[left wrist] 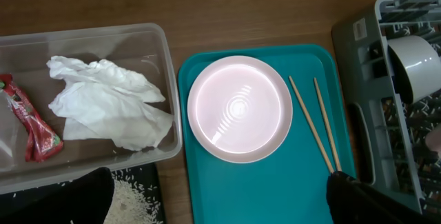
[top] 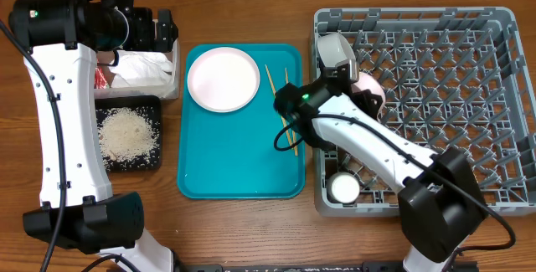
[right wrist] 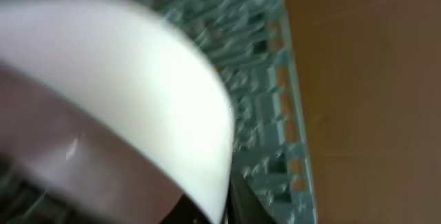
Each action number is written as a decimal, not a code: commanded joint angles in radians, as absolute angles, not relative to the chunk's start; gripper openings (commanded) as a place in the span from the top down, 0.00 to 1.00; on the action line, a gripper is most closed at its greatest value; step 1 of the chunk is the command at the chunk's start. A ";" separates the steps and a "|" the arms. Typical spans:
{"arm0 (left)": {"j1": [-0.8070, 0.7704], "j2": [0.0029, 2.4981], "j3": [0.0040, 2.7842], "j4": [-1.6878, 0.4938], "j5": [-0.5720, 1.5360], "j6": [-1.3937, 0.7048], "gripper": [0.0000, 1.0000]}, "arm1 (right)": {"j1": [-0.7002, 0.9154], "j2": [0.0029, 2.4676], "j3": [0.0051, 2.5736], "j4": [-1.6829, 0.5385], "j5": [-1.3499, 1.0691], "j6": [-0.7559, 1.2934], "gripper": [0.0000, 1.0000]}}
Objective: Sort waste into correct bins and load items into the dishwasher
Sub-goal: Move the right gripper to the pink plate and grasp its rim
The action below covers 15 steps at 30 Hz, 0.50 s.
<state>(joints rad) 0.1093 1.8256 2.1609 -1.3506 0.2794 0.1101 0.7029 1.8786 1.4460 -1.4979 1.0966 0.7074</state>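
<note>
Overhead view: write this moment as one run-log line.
left gripper open, by clear tub; right gripper at bowl in rack; plate, chopsticks on teal tray

Plate [top: 223, 79] on tray [top: 243, 167], chopsticks [left wrist: 311, 124] right.

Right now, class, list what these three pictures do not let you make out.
Right hand: in the overhead view its own arm covers it. The right wrist view is blurred and filled by a bowl, so its grip is unclear.
Clear tub: left wrist view, cut off at the left edge.
Black tray: left wrist view, only a strip shows at the bottom edge.
</note>
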 commanded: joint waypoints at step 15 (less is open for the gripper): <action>0.111 1.819 2.168 -1.350 0.278 0.116 0.00 | 0.773 1.876 1.755 -1.479 0.597 0.699 0.00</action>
<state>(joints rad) 0.1093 1.8256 2.1609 -1.3502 0.2790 0.1101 0.7681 1.8790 1.6547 -1.5322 0.7433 0.6922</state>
